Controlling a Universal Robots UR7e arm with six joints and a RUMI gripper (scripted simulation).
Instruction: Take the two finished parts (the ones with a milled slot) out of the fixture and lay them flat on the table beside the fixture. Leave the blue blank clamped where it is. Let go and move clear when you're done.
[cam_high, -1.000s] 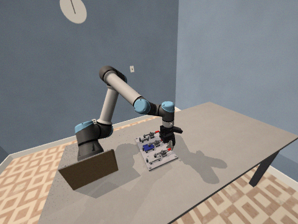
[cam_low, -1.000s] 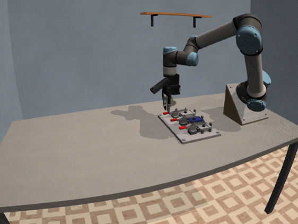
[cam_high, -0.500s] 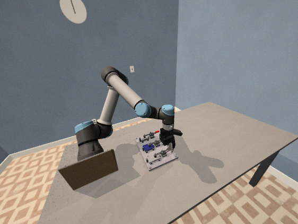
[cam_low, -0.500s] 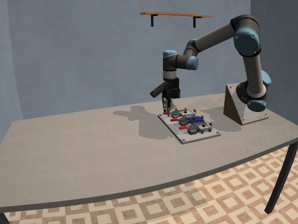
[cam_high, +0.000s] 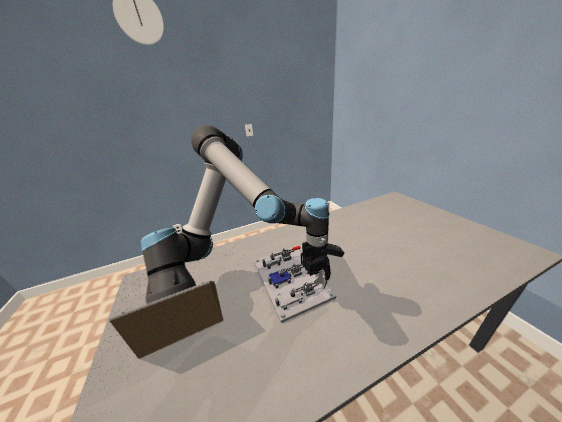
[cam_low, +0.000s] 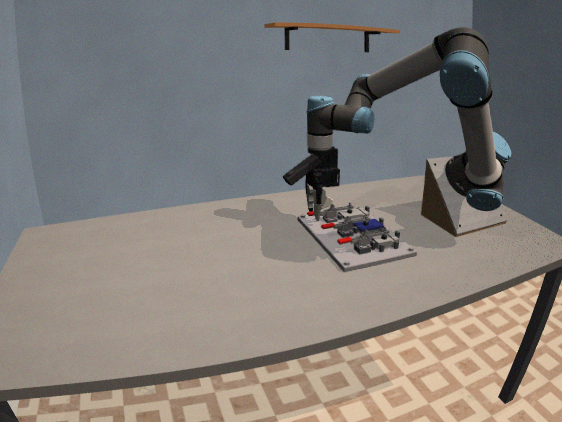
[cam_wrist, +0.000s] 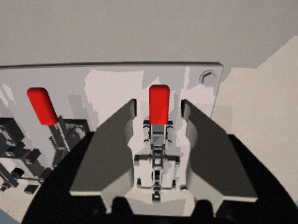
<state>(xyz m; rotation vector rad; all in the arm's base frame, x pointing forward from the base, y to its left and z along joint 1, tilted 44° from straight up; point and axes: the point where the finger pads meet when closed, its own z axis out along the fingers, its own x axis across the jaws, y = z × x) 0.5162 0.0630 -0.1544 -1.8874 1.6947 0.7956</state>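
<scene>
The grey fixture plate (cam_high: 298, 314) (cam_low: 371, 260) (cam_wrist: 115, 80) lies on the table and carries three toggle clamps with red handles. The blue blank (cam_high: 278, 277) (cam_low: 369, 225) sits clamped in the middle station. Grey parts sit in the two outer stations; they are too small to make out the slots. My gripper (cam_high: 323, 281) (cam_low: 314, 207) (cam_wrist: 158, 100) points down over the end clamp at the plate's corner. Its fingers stand apart on either side of that clamp's red handle (cam_wrist: 159, 107) (cam_low: 311, 213), with gaps on both sides. The neighbouring red handle (cam_wrist: 42, 106) (cam_low: 327, 226) is to the left.
The arm's base stands on a brown wedge pedestal (cam_high: 170, 320) (cam_low: 440, 200) beside the fixture. The table (cam_high: 425, 260) (cam_low: 150, 280) spreads wide around the plate. A third red handle (cam_high: 296, 247) (cam_low: 344, 240) shows at the plate's other end.
</scene>
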